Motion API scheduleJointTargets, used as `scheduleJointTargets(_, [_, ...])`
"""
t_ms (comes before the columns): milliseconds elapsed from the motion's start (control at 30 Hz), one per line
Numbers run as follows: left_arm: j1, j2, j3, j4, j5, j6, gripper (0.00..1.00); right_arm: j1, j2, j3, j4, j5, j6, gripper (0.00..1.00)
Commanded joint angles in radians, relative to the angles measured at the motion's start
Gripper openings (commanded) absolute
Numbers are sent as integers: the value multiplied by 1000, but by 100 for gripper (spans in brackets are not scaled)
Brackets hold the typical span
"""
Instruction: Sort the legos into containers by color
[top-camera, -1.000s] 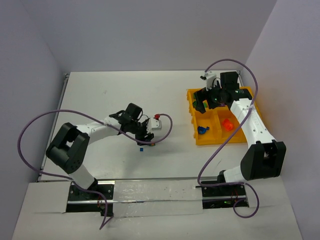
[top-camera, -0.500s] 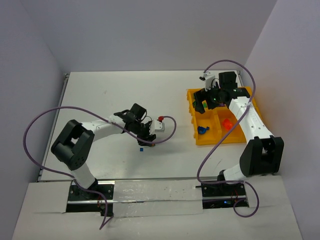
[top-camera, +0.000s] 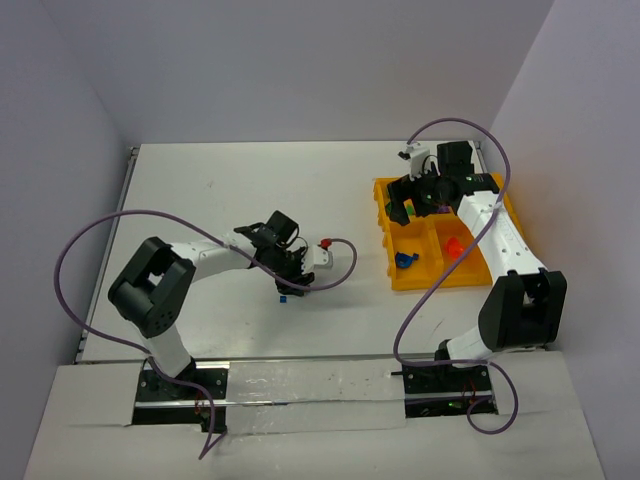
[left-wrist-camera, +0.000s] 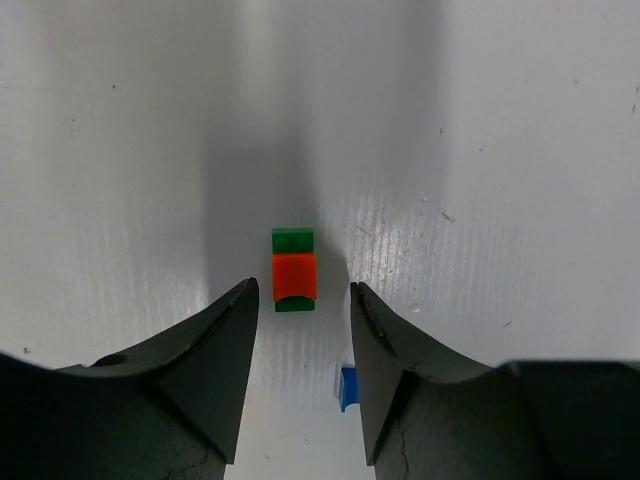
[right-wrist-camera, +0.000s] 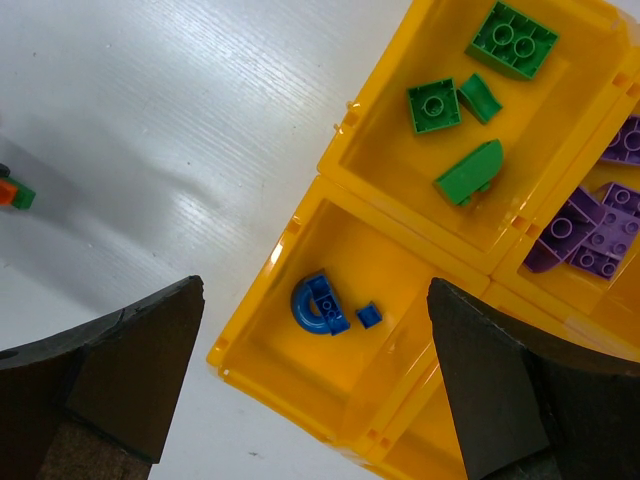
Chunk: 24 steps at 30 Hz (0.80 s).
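Closely, left hand (left-wrist-camera: 303, 288) flanking green-orange lego (left-wrist-camera: 294, 268), slim gap each side

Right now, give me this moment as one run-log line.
left jaws: open, flanking orange-green lego on table | right jaws: open, above tray | green legos, blue legos, purple legos in separate compartments

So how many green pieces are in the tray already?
4, all in one compartment: a big studded brick, a small square, a curved bit and a wedge. One corner is out of view.
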Motion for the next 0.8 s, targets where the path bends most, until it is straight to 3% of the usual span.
scheduleJointTargets(0, [-11, 9, 38, 3, -11, 3, 51, -8, 1, 41, 3, -17, 4, 100])
scheduleJointTargets(467, [-30, 22, 49, 15, -22, -6, 49, -8, -5, 27, 6, -16, 3, 100])
scheduleJointTargets(767, [-31, 27, 56, 19, -20, -8, 43, -8, -9, 15, 8, -16, 7, 100])
